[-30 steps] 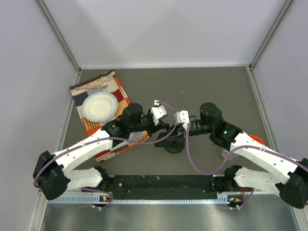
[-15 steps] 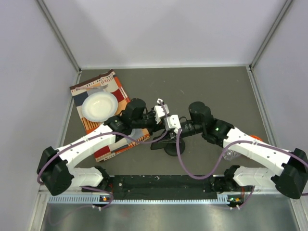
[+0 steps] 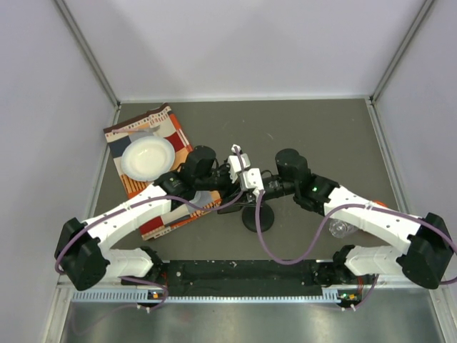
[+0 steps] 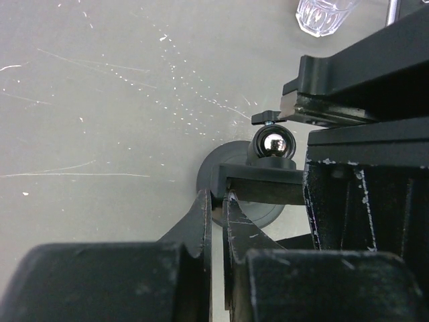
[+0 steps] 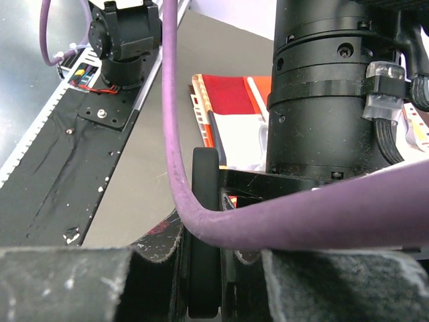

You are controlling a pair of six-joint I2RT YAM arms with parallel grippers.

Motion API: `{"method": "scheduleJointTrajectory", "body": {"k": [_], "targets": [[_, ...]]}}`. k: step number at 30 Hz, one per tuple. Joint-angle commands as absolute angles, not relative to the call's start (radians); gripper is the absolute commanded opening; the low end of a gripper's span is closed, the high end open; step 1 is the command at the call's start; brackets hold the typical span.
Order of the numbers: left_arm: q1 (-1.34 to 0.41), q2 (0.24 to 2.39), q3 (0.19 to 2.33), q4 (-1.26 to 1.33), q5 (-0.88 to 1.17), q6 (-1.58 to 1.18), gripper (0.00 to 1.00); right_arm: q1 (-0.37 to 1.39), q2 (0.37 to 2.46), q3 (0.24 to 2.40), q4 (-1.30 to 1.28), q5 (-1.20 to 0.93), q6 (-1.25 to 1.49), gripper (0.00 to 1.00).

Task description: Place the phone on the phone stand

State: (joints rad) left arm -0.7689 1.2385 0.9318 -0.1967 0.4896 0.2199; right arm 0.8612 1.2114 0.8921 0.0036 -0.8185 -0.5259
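The phone stand is near the table's middle, its round black base under a shiny ball joint. My left gripper is shut on the end of the stand's clamp bracket. The phone shows edge-on as a thin black slab, and my right gripper is shut on it. In the top view both grippers, left and right, meet just above the stand and hide the phone. A purple cable crosses in front of the phone in the right wrist view.
A patterned orange cloth lies at the left with a white bowl on it. A clear glass lies under the right arm and also appears at the top of the left wrist view. Grey walls enclose the table.
My right arm has shifted slightly left with the phone, staying over the stand. My left gripper has barely moved and stays at the stand's bracket.
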Motion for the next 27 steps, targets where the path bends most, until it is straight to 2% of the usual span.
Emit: {"method": "scheduleJointTrajectory", "body": {"k": [1, 6, 16, 23, 27], "targets": [[-0.801, 1.212, 0.945, -0.261, 0.577, 0.21, 0.0, 0.827, 1.207, 0.976, 0.092, -0.761, -0.546, 0.0], [-0.801, 1.203, 0.928, -0.259, 0.584, 0.227, 0.0, 0.758, 1.135, 0.882, 0.146, -0.811, -0.479, 0.0], [-0.801, 1.201, 0.934, -0.259, 0.592, 0.239, 0.0, 0.733, 1.14, 0.908, 0.039, -0.818, -0.446, 0.0], [-0.801, 1.201, 0.948, -0.278, 0.534, 0.221, 0.0, 0.724, 1.121, 0.925, -0.069, -0.793, -0.335, 0.0], [-0.801, 1.206, 0.965, -0.275, 0.433, 0.157, 0.0, 0.73, 1.063, 0.891, -0.08, -0.718, -0.238, 0.0]]}}
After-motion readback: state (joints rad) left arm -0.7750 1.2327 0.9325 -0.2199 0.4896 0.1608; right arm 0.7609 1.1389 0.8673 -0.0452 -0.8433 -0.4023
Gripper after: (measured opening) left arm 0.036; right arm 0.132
